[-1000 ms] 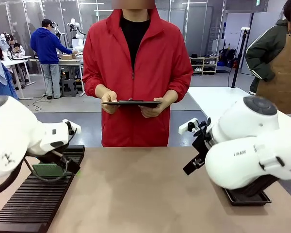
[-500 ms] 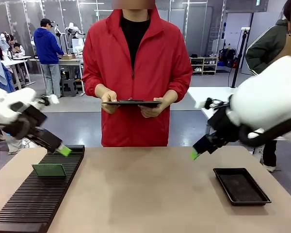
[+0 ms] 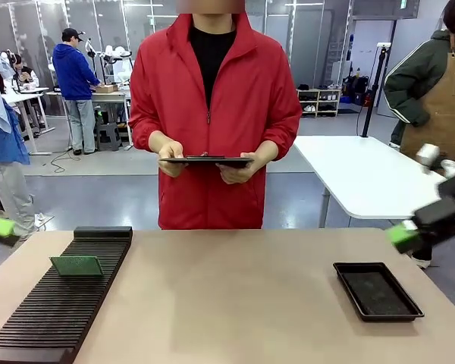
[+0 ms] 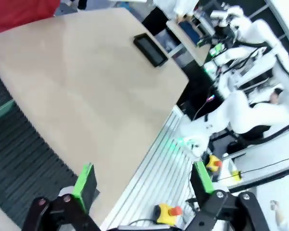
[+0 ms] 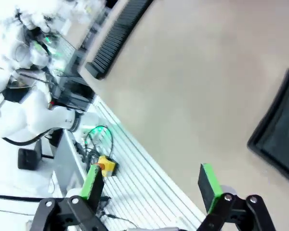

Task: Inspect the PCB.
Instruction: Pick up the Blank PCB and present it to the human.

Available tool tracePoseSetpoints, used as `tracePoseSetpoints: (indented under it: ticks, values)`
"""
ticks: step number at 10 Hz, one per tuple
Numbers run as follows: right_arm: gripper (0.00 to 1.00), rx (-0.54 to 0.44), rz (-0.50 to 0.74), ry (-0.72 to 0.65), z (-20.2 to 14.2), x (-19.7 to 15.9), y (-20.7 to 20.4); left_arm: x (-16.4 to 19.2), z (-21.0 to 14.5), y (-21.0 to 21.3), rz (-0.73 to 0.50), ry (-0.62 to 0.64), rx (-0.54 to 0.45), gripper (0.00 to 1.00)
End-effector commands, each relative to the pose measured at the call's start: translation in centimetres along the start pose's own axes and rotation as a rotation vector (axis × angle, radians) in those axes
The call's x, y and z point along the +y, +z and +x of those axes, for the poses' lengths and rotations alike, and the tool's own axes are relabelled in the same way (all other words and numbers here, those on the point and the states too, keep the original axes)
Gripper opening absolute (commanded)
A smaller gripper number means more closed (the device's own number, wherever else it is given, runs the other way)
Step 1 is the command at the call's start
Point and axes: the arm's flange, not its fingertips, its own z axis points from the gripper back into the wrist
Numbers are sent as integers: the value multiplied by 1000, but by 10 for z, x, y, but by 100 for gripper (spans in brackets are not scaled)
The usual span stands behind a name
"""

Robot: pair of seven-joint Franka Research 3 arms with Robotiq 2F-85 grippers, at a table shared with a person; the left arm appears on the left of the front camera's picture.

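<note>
Robotics or electronics lab in an open workshop hall. Grey concrete floor (image 3: 136,189), with panelled partition walls (image 3: 30,30) at the far side. Near: a tan worktable (image 3: 235,303) with a slotted black rack (image 3: 45,318) at left, a PCB (image 3: 76,265) set in it, and a shallow black tray (image 3: 378,292) at right. The table's near edge has ribbed aluminium framing (image 4: 159,163), a yellow emergency-stop box (image 4: 164,211) and loose cables (image 5: 94,137). Far left: a person in a blue jacket (image 3: 74,72) at a cluttered bench (image 3: 110,95). Far right: a white table (image 3: 356,174), storage shelving (image 3: 318,102) and a person in a brown work apron (image 3: 444,114).
</note>
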Motion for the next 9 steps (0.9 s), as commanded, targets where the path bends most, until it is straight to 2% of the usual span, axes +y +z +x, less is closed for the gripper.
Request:
tracePoseSetpoints:
  ticks: [1, 3, 4, 5, 7, 9]
  values:
    - [100, -109, 72, -56, -46, -22, 29, 13, -49, 26, -75, 93, -88, 100]
    - [100, -249, 136, -90, -99, -41, 57, 30, -95, 67, -108, 155, -153, 100]
    - [100, -292, 158, -105, -123, -51, 63, 40, -115, 84, -150, 237, -190, 100]
    - [100, -321, 171, -91, -136, -56, 65, 48, -126, 90, -163, 276, -175, 100]
    - [100, -363, 171, -89, -151, -56, 70, 58, -143, 106, -159, 356, -206, 100]
    - [100, -350, 169, -109, -145, -59, 69, 52, -140, 108, -85, 270, -252, 100]
